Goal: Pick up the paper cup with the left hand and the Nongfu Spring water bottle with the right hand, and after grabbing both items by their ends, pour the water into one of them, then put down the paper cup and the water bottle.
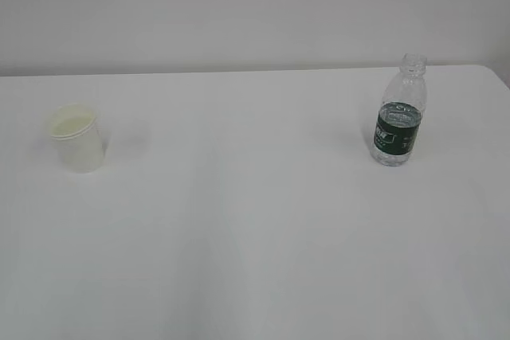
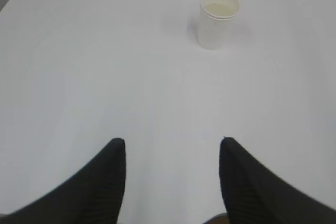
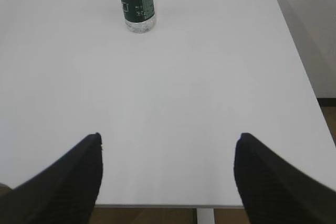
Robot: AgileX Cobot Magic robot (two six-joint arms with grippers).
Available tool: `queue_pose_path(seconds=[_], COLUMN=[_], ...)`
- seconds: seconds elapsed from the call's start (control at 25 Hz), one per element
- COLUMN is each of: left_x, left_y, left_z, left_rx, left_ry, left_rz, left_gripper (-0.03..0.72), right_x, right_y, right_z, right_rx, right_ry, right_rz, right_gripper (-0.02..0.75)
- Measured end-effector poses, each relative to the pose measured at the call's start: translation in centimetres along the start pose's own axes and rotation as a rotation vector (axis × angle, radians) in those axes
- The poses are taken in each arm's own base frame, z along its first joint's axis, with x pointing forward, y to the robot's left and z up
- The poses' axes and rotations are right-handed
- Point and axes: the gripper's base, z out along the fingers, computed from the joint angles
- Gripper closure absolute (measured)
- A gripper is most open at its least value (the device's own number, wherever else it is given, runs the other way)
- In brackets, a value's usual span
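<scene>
Both grippers hang spread and empty, left gripper (image 2: pixel 172 153) facing the paper cup (image 1: pixel 77 138) far left on the counter (image 1: pixel 255 236), light and crushable, right gripper (image 3: pixel 168 150) facing the water bottle (image 1: pixel 398 113) far right, slick, thin-walled, capless, so squeeze each gently at mid-body.

Both the left hand (image 2: pixel 172 153) and the right hand (image 3: pixel 168 153) have two black, pointed fingers with fine ribbed texture.

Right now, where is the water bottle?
The Nongfu Spring water bottle stands upright at the exterior view's right, near the table's far edge, well apart from the paper cup.
</scene>
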Motion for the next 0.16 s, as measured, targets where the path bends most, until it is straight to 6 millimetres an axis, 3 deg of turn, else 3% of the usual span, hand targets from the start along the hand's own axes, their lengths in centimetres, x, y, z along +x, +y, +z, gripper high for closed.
queue_pose_path(seconds=[0.16], left_x=[0.0], left_y=[0.0], left_z=[0.0], left_rx=[0.0], left_ry=[0.0], left_rz=[0.0], left_gripper=[0.284], right_x=[0.0], right_y=[0.0], right_z=[0.0], right_rx=[0.0], right_ry=[0.0], right_rz=[0.0], right_gripper=[0.146])
